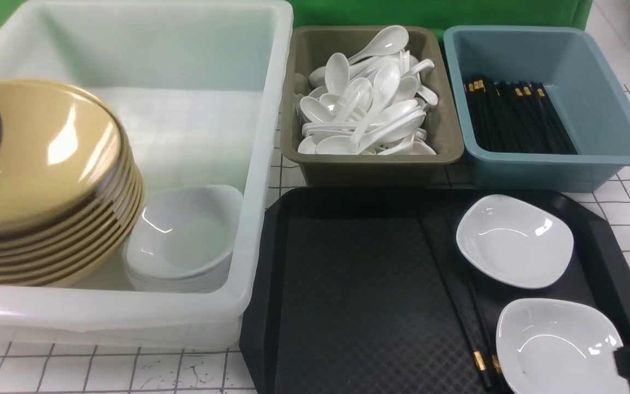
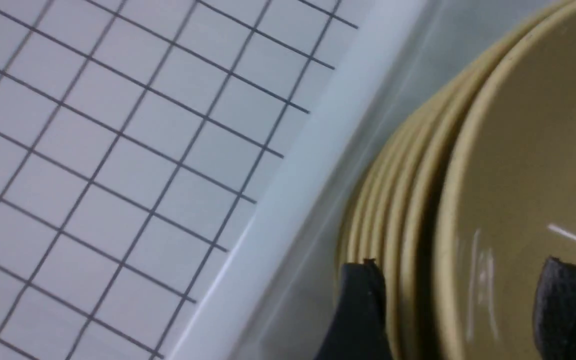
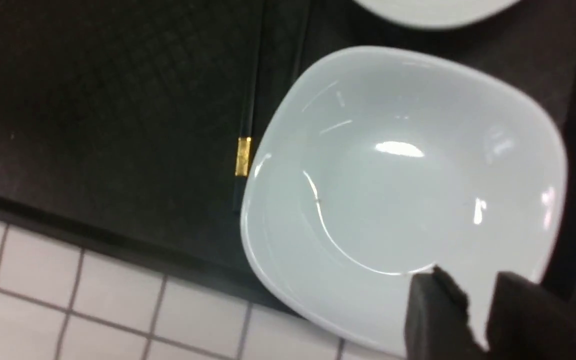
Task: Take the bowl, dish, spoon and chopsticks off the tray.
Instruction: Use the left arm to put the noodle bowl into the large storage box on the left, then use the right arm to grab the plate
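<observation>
Left gripper (image 2: 458, 262): released. The jaws are wide apart and straddle the rim of the top bowl (image 1: 36, 153), one finger inside it and one outside the stack, neither pressing.

The top bowl sits tilted on a stack of mustard-yellow bowls (image 1: 47, 257) at the left side of the white tub (image 1: 271, 109). A stack of white dishes (image 1: 184, 235) sits just beside them, by the tub's near edge.

Right gripper (image 3: 470, 280): the jaws are parted a little over the rim of the near dish (image 3: 398, 190), and the rim shows in the gap. We can't tell if the pads touch it.

On the tray (image 1: 359, 284), the near dish is in the near-right corner and the far dish (image 1: 514, 241) is along the right edge, the two close but apart. The chopsticks (image 1: 479, 361) lie side by side just left of both dishes, gold bands toward the near edge, running under the near dish's rim.

Beyond the tray's far edge, the grey-brown tub (image 1: 369, 169) holds a pile of white soup spoons (image 1: 369, 104). The blue tub (image 1: 594, 158) holds more black chopsticks (image 1: 517, 120).
</observation>
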